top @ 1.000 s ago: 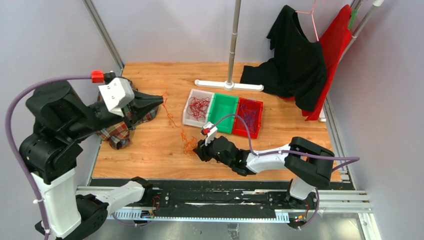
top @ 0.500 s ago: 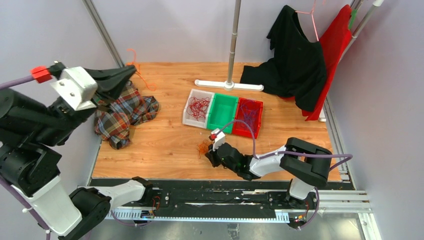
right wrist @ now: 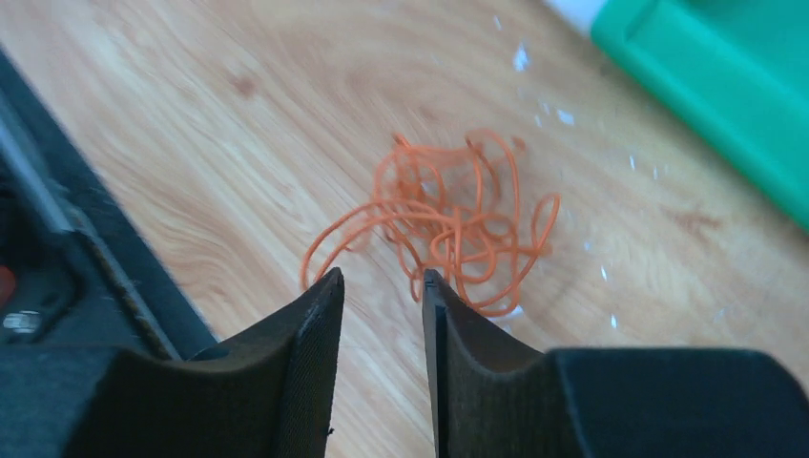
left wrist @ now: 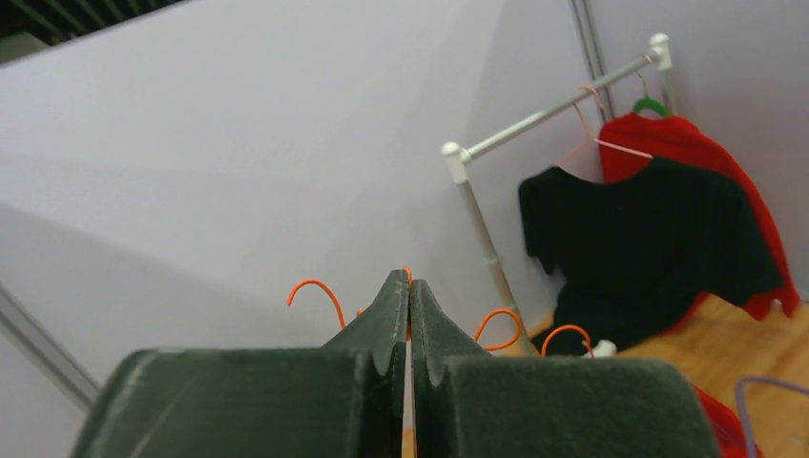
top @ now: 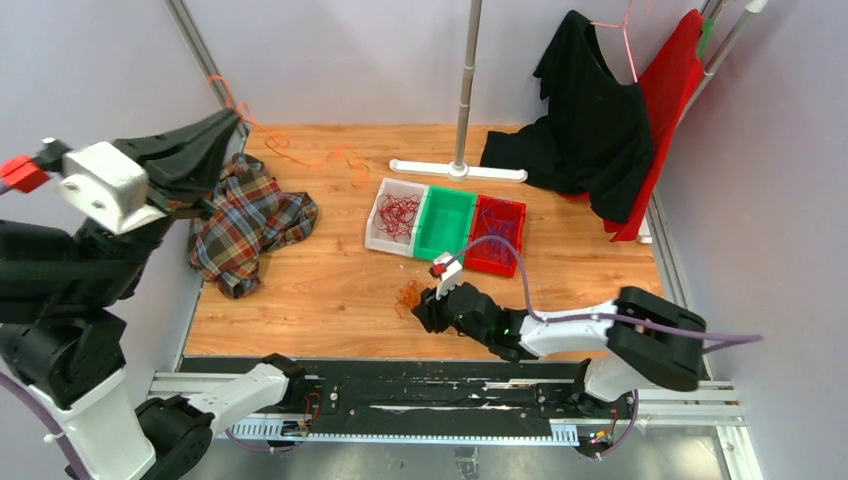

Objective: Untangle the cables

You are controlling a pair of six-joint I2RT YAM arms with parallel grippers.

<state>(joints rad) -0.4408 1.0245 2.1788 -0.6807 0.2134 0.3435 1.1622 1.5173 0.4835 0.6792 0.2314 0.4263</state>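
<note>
Lab test cell, I'd say: blank panel walls (top: 350, 60), aluminium frame post (top: 192, 40), clothes rack (left wrist: 534, 117) standing beyond my left fingers (left wrist: 382, 315).

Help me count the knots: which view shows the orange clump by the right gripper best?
The right wrist view: the orange clump lies close and sharp, loops distinct, just past the right gripper. The top view shows the clump as only a small smudge. The left wrist view misses it.

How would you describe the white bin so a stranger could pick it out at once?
Find the wooden table; three bins sit in a row near its middle. The white bin is at the left end, next to the green bin. It alone is pale and holds a tangle of red wires.
</note>
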